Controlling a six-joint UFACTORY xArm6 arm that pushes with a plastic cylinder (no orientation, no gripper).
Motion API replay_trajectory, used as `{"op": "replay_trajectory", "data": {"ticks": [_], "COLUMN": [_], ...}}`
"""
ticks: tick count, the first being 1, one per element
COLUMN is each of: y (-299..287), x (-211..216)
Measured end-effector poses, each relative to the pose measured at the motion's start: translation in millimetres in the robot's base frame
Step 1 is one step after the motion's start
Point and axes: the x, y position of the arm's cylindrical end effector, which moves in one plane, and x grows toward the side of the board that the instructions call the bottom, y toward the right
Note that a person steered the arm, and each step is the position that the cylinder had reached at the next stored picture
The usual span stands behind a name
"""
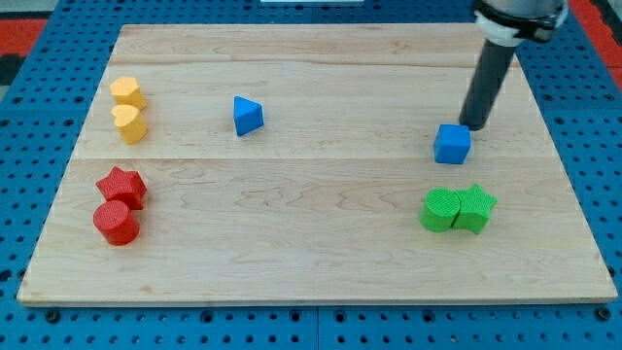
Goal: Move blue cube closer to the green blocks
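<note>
A blue cube sits on the wooden board at the view's right. My tip rests just above and to the right of the cube, touching or nearly touching its upper right corner. Below the cube, a short gap away, stand two green blocks side by side: a green cylinder and a green star, touching each other.
A blue triangular block lies at the upper middle. Two yellow blocks stand at the upper left. A red star and a red cylinder stand at the lower left.
</note>
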Motion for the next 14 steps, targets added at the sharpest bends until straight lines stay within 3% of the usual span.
{"op": "replay_trajectory", "data": {"ticks": [2,4,5,7,8,9,11,12,14], "y": [-5.4,-26.3,-19.0,-185.0,-193.4,-229.6,-307.4,-307.3,-239.9], "x": [-11.2,81.0,16.9,-21.6,-78.8,-96.5,-96.5,-71.4,-53.1]}}
